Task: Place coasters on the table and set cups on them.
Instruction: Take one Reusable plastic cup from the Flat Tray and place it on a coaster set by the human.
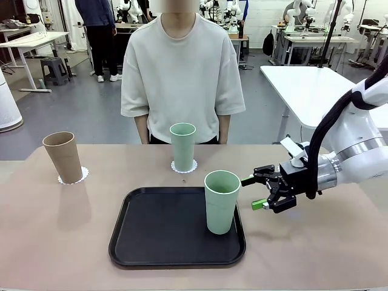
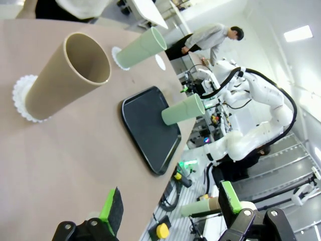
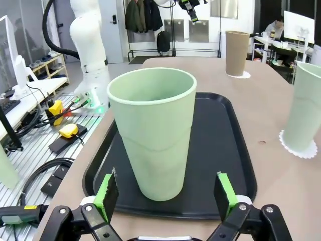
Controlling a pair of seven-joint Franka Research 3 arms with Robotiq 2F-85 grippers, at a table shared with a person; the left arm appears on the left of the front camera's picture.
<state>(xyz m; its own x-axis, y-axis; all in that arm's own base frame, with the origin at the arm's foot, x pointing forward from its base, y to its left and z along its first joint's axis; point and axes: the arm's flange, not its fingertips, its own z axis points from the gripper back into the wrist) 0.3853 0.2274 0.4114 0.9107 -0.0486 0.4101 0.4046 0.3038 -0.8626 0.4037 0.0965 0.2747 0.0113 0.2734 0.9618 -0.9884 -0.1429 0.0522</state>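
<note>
Mint cup stands upright on the black tray; right gripper reaches sideways beside it, jaws released; left gripper likewise released.

Right arm: glossy white rounded casing, with a grey metal ring at the wrist.
Cable: thick black hose looping along the outside of the right arm.
Right gripper: black angular linkage with bright green pads on the two fingers.
Left gripper: same black linkage, with green pads and round pivot pins in the finger links.
Person: loose pale grey short-sleeved T-shirt with a round neck.
</note>
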